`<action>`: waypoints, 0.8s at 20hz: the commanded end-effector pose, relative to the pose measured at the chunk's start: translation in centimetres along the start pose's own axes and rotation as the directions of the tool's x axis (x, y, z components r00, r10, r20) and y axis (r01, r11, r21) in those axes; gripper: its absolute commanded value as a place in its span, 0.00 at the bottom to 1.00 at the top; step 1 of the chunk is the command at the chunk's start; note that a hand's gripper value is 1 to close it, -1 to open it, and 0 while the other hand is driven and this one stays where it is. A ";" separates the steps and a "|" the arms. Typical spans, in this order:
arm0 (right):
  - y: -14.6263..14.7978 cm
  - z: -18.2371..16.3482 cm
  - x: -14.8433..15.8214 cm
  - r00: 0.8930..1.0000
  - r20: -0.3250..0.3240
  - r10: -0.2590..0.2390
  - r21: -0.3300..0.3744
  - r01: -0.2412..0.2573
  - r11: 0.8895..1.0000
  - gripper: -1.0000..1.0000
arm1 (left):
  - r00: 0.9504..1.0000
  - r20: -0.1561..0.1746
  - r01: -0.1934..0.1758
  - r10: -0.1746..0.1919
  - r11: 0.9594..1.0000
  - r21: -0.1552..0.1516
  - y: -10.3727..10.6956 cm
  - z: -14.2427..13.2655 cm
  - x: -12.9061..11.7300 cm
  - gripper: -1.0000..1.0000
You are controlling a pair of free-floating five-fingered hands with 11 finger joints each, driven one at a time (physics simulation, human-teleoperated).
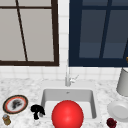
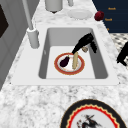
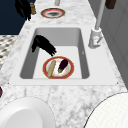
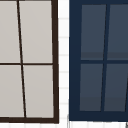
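**Right hand over the stick in the sink**

Right hand [image 2: 83, 43] is down in the sink [image 2: 67, 35]. Its fingers are stretched out and apart, clamped on nothing, with the tips at the far end of the pale stick [image 2: 75, 60]. Can't tell if they touch.

The stick lies flat on the red-rimmed plate [image 2: 82, 66] on the basin floor, just beside an eggplant [image 2: 64, 61].

My guess is that the stick is light and stiff and will roll on the glazed plate. Best to pinch it across the middle, clear of the eggplant. The plate is probably breakable, so no pressing down.

Left hand [image 1: 37, 110] hangs idle at the sink's left edge near a jar [image 1: 6, 120], fingers loose, holding nothing.

The side views look straight into the basin. In the front view a red ball [image 1: 67, 115] covers that spot.
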 end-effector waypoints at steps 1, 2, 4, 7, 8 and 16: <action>1.3 -0.1 -0.2 1.000 -0.026 0.009 -0.076 -0.011 0.997 0.00 | 1.000 0.000 0.000 0.000 1.000 0.000 0.0 0.0 0.0 0.50; 1.3 -0.3 -0.2 1.000 -0.027 0.009 -0.071 -0.011 0.997 0.00 | 1.000 0.000 0.000 0.000 1.000 0.000 0.0 0.0 0.0 0.50; 0.5 -0.8 -0.1 1.000 -0.018 -0.002 -0.056 0.001 0.998 0.00 | 1.000 0.000 0.000 0.000 1.000 0.000 0.0 0.0 0.0 0.50; 1.4 -1.3 -0.2 1.000 -0.019 0.005 -0.056 -0.006 0.998 0.00 | 1.000 0.000 0.000 0.000 1.000 0.000 0.0 0.0 0.0 0.50; 2.4 -0.9 -0.3 1.000 -0.024 0.005 -0.080 -0.007 0.997 0.00 | 1.000 0.000 0.000 0.000 1.000 0.000 0.0 0.0 0.0 0.50; 4.2 0.1 -0.5 0.999 -0.046 -0.020 -0.071 0.017 0.997 0.00 | 1.000 0.000 0.000 0.000 1.000 0.000 0.0 0.0 0.0 0.50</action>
